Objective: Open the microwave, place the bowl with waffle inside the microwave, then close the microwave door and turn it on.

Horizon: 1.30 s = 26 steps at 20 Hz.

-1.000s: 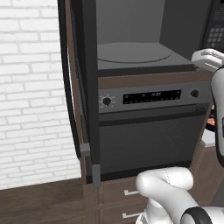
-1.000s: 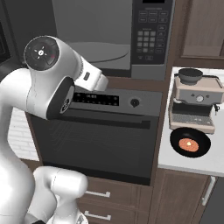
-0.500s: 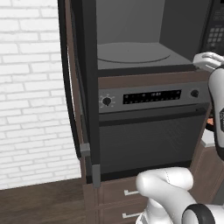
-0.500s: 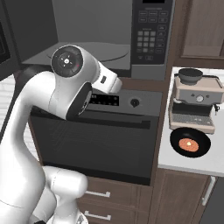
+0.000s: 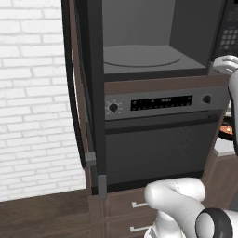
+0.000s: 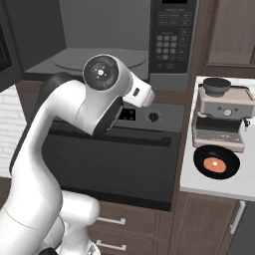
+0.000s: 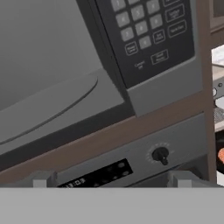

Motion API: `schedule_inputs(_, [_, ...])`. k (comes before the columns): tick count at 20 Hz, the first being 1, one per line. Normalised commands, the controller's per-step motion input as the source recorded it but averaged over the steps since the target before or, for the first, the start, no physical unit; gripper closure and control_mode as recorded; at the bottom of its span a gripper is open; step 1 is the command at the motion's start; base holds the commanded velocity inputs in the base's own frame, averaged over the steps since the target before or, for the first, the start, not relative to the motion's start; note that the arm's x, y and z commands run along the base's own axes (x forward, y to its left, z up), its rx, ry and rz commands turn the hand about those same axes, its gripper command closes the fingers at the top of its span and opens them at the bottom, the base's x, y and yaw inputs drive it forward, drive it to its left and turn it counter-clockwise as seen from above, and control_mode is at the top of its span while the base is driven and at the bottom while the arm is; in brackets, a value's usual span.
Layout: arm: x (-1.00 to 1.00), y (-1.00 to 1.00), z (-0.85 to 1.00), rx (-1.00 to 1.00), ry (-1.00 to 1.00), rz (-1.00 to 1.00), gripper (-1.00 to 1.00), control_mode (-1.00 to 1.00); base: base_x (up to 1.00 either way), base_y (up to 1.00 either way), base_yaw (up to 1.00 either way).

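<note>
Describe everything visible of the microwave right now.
The wide dark grey built-in microwave sits in brown wood cabinetry directly above the knobbed grey oven with its display strip. Its large dark door is swung fully open to the left and seen edge-on. The grey cavity holds a round flat turntable with nothing on it. On the right, a black keypad panel carries rows of small grey buttons. A wood strip separates it from the oven below.
</note>
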Motion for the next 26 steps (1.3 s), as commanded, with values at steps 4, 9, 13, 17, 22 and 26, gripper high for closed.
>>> schedule_inputs(4, [0.16,-0.32,-0.02,0.00,0.00,0.00,-1.00,-1.00,0.00,0.00,0.00])
schedule_inputs(9, [0.07,-0.34,-0.06,0.00,0.00,0.00,-1.00,-1.00,0.00,0.00,0.00])
schedule_inputs(13, [0.04,-0.34,-0.10,0.00,0.00,-0.01,-1.00,-1.00,0.00,0.00,0.00])
schedule_inputs(17, [0.03,-0.32,-0.16,0.00,0.00,-0.02,-1.00,-1.00,0.00,0.00,0.00])
schedule_inputs(22, [0.05,-0.45,-0.23,0.00,0.00,-0.03,-1.00,-1.00,0.00,0.00,0.00])
schedule_inputs(26, [0.06,-0.51,-0.23,0.00,0.00,-0.03,-1.00,-1.00,0.00,0.00,0.00])
